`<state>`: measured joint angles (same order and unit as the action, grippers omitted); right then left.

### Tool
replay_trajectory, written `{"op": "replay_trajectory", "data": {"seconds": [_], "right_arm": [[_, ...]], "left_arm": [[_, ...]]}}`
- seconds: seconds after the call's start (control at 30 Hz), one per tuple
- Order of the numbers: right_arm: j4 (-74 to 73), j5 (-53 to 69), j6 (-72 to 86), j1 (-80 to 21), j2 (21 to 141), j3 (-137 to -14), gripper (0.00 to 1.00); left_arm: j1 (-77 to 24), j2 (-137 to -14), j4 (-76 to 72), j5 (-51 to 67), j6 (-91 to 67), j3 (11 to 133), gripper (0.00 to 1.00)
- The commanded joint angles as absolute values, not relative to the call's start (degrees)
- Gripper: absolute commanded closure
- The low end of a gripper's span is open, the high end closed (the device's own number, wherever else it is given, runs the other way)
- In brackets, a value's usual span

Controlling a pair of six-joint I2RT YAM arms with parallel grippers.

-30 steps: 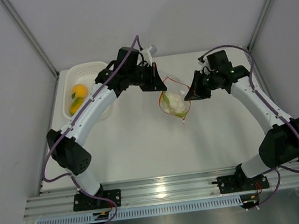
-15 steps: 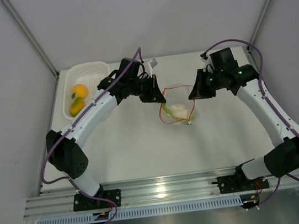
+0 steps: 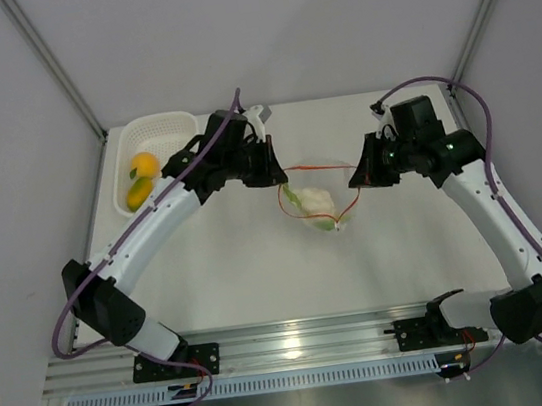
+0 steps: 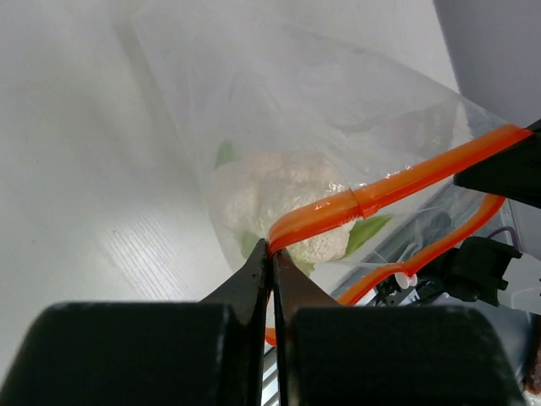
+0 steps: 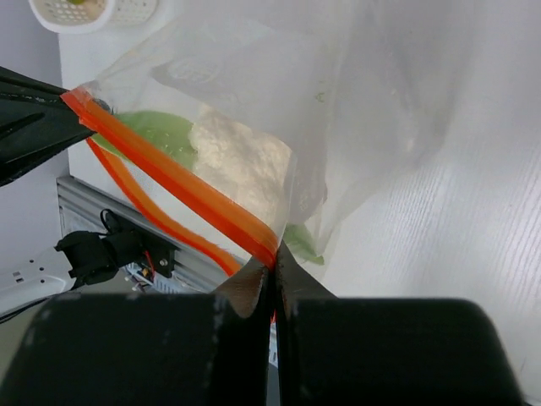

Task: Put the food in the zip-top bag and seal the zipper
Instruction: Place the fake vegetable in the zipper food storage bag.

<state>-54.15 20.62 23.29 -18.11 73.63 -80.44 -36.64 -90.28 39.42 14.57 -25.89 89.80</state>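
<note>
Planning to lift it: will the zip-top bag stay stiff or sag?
Probably floppy: the zip-top bag is thin, crinkled film pinched only at the zipper ends. It likely sags toward the cauliflower piece inside, so its weight may swing.

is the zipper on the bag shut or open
Open. The zipper shows two orange strips running apart in both wrist views, and from above they form a loop around the cauliflower piece.
</note>
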Motion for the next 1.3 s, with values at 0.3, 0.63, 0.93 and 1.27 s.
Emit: {"op": "replay_trajectory", "data": {"seconds": [0.3,0.63,0.93,1.27], "right_arm": [[-49.9,26.7,26.4,-19.3,68.6,-72.9,1.0],[-54.2,22.6,27.9,-20.3,67.7,-84.8,1.0],[-57.0,15.4,25.1,-17.9,66.3,-83.7,1.0],[-55.5,14.1,22.3,-17.9,64.2,-80.5,1.0]], "left_arm": [[-36.3,-88.1,22.9,23.8,-32.1,78.6,0.99],[-36.9,-86.2,20.0,29.5,-34.1,84.2,1.0],[-37.1,-93.2,20.6,33.5,-35.5,87.9,0.99],[-37.6,-96.2,19.3,30.4,-32.8,86.0,0.96]]}}
